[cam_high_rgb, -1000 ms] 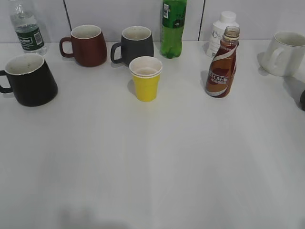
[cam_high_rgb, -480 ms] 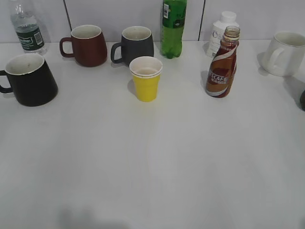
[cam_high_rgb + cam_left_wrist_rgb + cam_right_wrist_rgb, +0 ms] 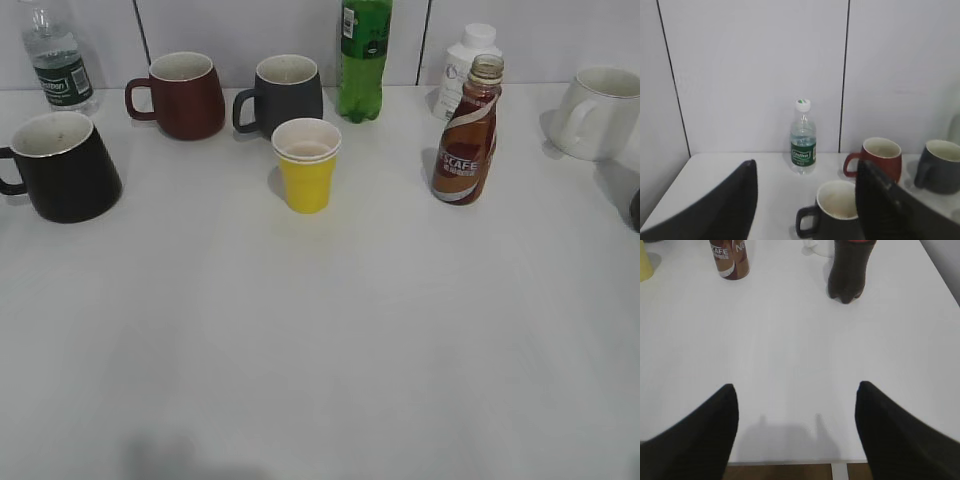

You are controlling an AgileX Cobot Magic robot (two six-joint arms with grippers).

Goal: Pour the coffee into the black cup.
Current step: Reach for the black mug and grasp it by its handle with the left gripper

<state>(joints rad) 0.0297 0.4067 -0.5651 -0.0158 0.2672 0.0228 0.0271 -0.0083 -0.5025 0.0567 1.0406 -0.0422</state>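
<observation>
Exterior view: coffee [image 3: 465, 135] label reads "SCAFE".

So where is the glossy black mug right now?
In the exterior view the glossy black mug stands at the far left, in front of the clear water bottle, left of the dark red mug.

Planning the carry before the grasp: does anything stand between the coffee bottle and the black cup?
Yes. The yellow cup stands on the table roughly midway between the coffee bottle at right and the black cup at far left, close to the straight line. A carry lifted above it should clear.
</observation>
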